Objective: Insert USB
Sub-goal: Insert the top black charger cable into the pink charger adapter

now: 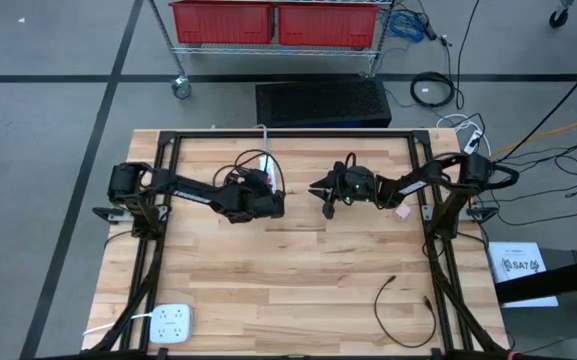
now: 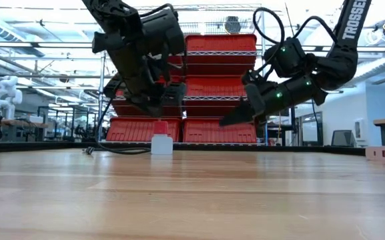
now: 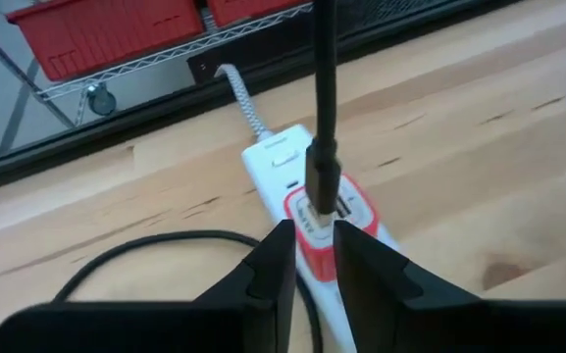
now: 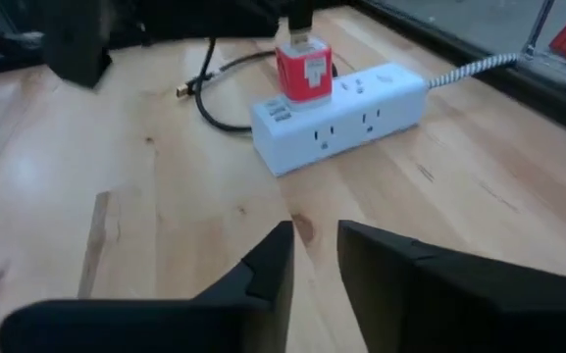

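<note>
Currently the black USB plug [image 3: 322,176] stands in the red cube charger [image 4: 304,73] on the white plastic power strip [image 4: 346,118], far-centre of the wooden desk [image 1: 298,280]. Left gripper [image 3: 309,240] hovers just above, fingers parted, empty. Right gripper [image 4: 312,245] sits to the right, fingers slightly apart, empty. Plug looks light and rigid, its cable floppy: grip the plug's hard body.

Premises: robotics lab or workshop. Evidence: wooden tabletop [image 1: 288,270] framed in black metal, grey concrete floor [image 1: 48,120] marked with dark lines, wheeled wire rack [image 1: 278,50] carrying red storage bins [image 1: 223,20], loose cables [image 1: 558,160] on the floor, and workbenches [image 2: 19,123] in the open hall beyond.
</note>
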{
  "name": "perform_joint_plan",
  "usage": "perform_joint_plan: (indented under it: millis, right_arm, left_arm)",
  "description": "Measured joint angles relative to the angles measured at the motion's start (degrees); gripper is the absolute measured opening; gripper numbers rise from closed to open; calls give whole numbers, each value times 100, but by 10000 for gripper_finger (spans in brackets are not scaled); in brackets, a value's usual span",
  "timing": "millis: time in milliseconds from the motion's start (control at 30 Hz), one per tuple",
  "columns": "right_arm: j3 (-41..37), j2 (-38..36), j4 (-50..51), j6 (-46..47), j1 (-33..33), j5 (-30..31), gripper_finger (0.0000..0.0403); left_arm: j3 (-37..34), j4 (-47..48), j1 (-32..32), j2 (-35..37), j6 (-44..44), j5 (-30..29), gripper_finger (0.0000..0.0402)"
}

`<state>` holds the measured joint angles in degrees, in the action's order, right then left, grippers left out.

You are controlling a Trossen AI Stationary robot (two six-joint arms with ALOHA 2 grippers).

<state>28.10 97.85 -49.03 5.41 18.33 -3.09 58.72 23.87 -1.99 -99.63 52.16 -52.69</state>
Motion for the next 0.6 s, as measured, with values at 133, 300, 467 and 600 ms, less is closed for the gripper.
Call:
perform_joint_plan:
  millis: [133, 300, 467, 600]
  right_arm:
    - [0, -104, 100, -4, 0, 0, 96]
    - [0, -106, 241, -4, 0, 0, 108]
    - [-2, -106, 261, -4, -4, -3, 118]
    - [0, -106, 263, -4, -4, -24, 129]
  left_arm:
    - [0, -24, 65, 0, -5, 5, 81]
    - [2, -4, 204, 89, -50, 12, 81]
    - [2, 180, 384, 262, -36, -8, 81]
    - [2, 431, 562, 451, -7, -74, 81]
